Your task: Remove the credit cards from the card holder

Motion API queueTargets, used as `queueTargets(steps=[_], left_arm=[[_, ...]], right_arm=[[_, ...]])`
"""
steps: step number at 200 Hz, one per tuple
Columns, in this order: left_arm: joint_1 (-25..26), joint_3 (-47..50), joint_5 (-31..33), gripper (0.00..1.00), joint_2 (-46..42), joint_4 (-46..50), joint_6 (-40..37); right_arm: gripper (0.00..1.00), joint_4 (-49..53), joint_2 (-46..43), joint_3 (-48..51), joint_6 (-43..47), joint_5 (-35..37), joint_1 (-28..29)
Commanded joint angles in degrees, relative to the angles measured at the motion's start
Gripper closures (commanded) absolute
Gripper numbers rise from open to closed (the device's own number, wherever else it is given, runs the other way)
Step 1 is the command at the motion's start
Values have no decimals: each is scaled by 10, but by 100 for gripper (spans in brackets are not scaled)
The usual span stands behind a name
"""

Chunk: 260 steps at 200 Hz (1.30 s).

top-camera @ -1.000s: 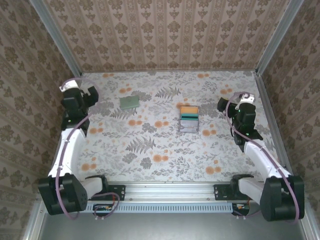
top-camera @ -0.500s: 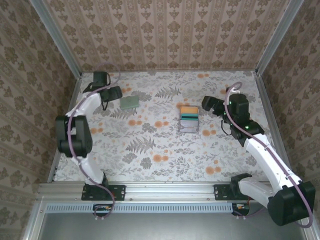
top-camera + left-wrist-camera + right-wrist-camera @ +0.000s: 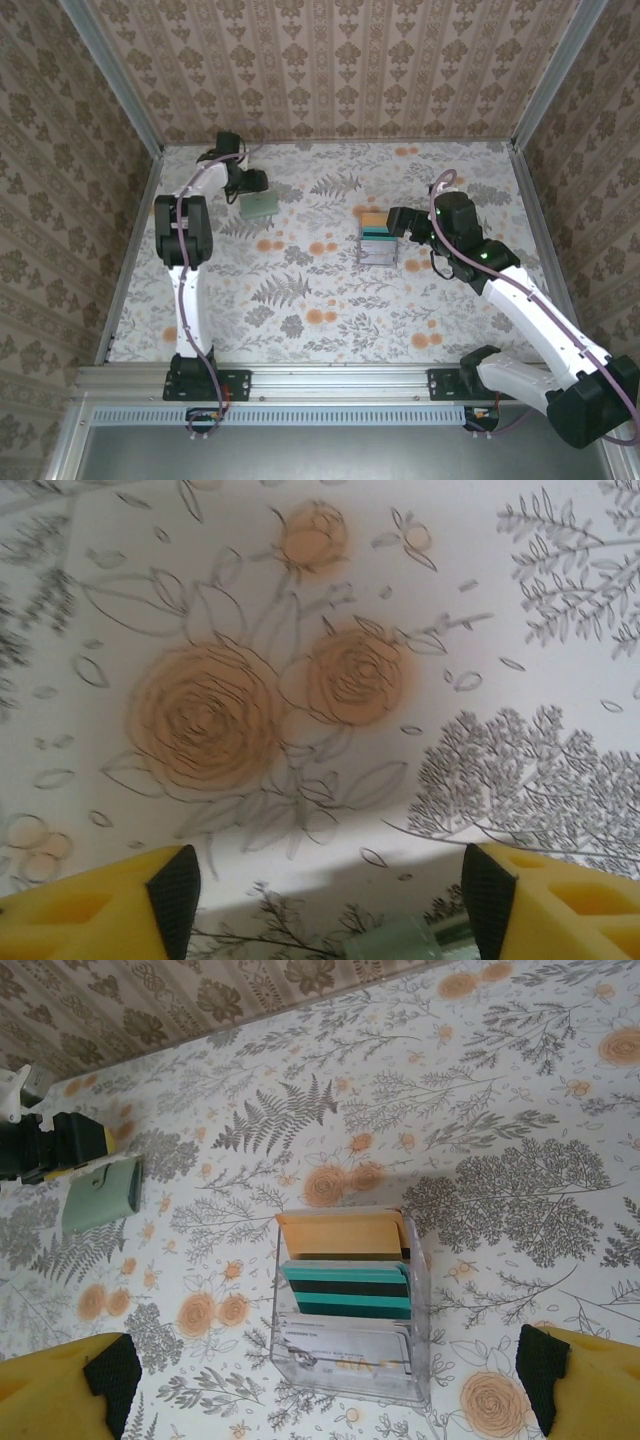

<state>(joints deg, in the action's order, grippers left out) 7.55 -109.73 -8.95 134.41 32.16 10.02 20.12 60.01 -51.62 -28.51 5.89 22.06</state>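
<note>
Left arm: is stretched along the desk's (image 3: 330, 320) left side to the far left corner, with the wrist turned toward the middle.
Left pincer (image 3: 252, 184): is held apart and pointed down, just beside the card holder's far edge; nothing is clamped.
Card holder (image 3: 100, 1195): is laid flat and folded shut at the far left.
Right arm: is extended forward and angled toward the centre.
Right pincer (image 3: 398, 222): is spread wide, just right of the clear stand (image 3: 420, 1290).
Credit cards (image 3: 345, 1260): are tiered in that stand, orange farthest, teal next, pale nearest.
</note>
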Motion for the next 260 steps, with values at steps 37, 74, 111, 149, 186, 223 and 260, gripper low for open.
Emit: queueTargets(steps=[37,74,111,149,186,223,260], left_arm=[[35,84,-62,45,-45,41,-17],[63,217,-69,45,-118,9,13],[99,383,-77,50,-220,-38,101],[159,538,-51,46,-325,-71,227],[246,652,-37,42,-408,-127,389],[325,697,-14,32,-459,-158,506],[395,702,17,24,-488,-161,556]], right_arm=[[0,-2,24,-2,9,28,11],[0,-24,58,1,7,2,15],[0,-34,80,4,12,-14,21],[0,-56,90,15,19,-37,24],[0,-63,112,10,26,-66,30],[0,-55,126,4,37,-92,36],[0,-33,126,1,43,-102,50]])
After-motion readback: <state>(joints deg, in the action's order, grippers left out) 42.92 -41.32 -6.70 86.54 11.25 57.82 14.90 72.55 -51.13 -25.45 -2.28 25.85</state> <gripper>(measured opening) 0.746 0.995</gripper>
